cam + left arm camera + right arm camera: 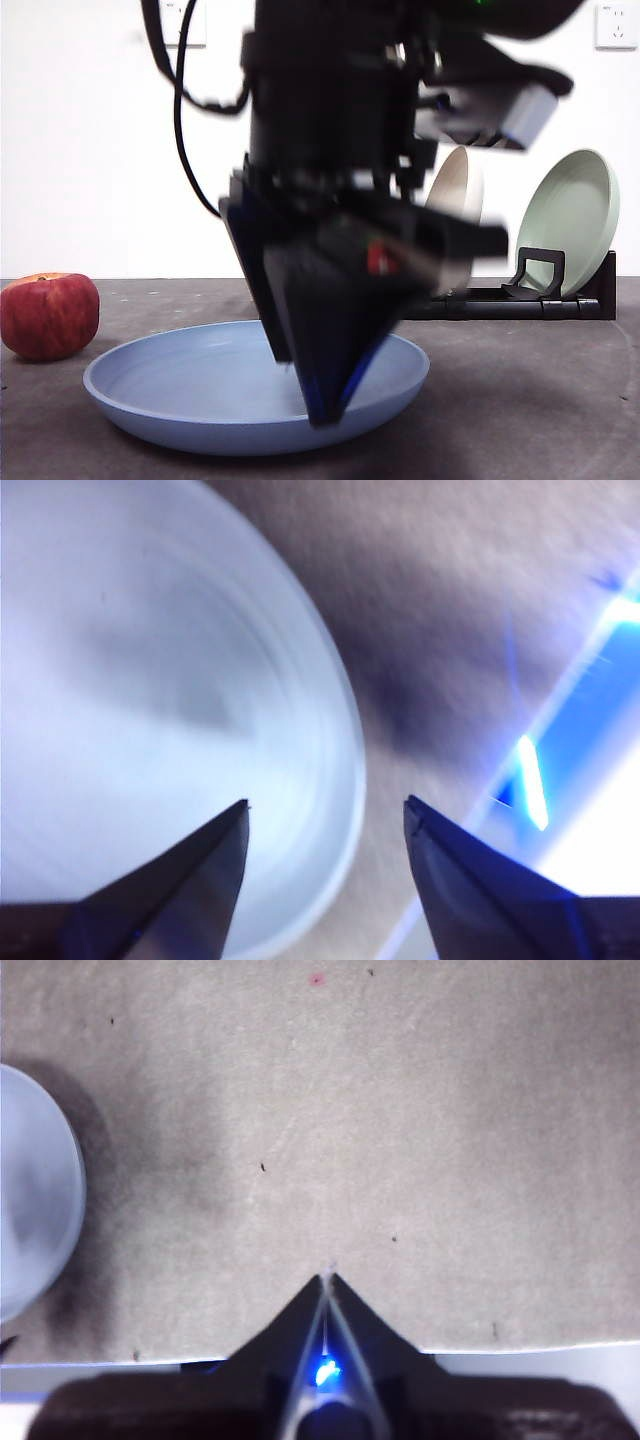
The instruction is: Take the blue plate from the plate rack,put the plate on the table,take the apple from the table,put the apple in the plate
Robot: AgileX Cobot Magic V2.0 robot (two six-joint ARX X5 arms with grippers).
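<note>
The blue plate (200, 390) lies flat on the table (530, 400), in the front middle. My left gripper (325, 410) comes down from above, blurred, with its tips at the plate's near rim. In the left wrist view the left gripper (327, 802) is open, its jaws set either side of the blue plate's (150, 680) rim without closing on it. The red apple (48, 315) sits on the table just left of the plate. My right gripper (327, 1278) is shut and empty over bare table, with the blue plate (30, 1200) off to one side of it.
The black plate rack (530, 300) stands at the back right. It holds a cream plate (460, 200) and a pale green plate (575, 220), both upright. The left arm's body hides part of the rack.
</note>
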